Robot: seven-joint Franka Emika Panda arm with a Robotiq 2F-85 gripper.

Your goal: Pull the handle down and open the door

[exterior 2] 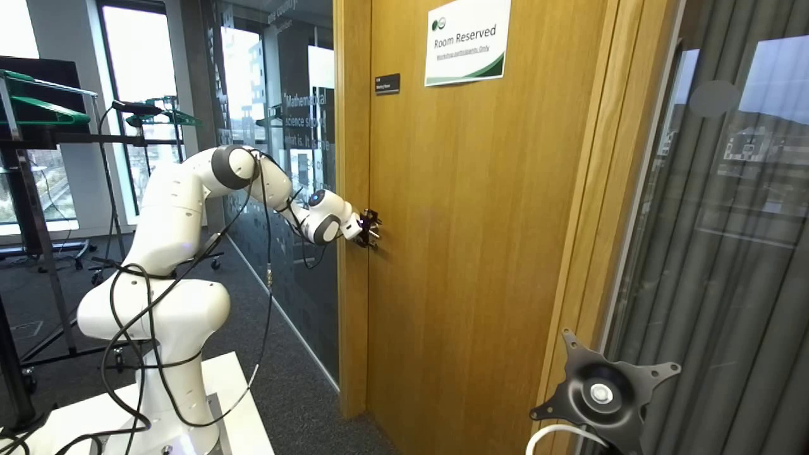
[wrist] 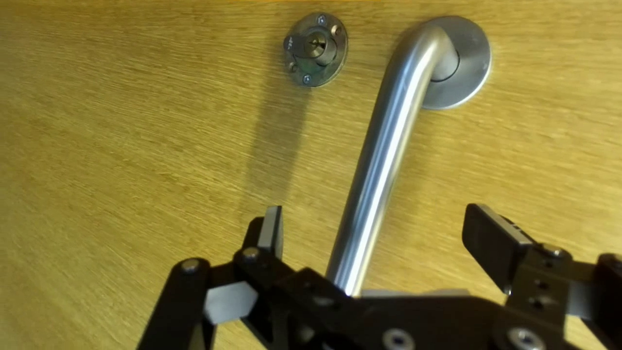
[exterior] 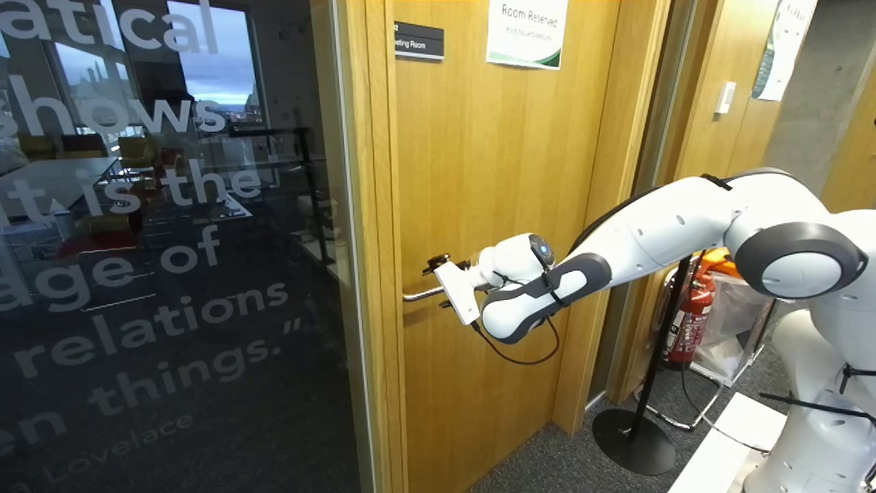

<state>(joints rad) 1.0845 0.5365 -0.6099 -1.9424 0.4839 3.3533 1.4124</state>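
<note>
Plainly, the door [exterior: 506, 171] bears one handle [wrist: 384, 160] near its left edge, with one plaque [exterior: 419, 41] and one notice [exterior 2: 468, 44] above. The end effector [wrist: 374, 218] holds nothing: its two fingers [wrist: 269, 228] stand wide apart, the handle running between them. Only the wrist view shows the one lock [wrist: 316, 51], near the handle; one extinguisher [exterior: 691, 311] and one bracket [exterior 2: 600, 393] each appear in a single exterior view.

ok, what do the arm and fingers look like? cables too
Smooth white arm, rounded, with dark grey joint rings and a small blue spot. Black cables run along it; black ties wrap it. The fingers are black, jointed, with metal screw heads and grey strips.
</note>
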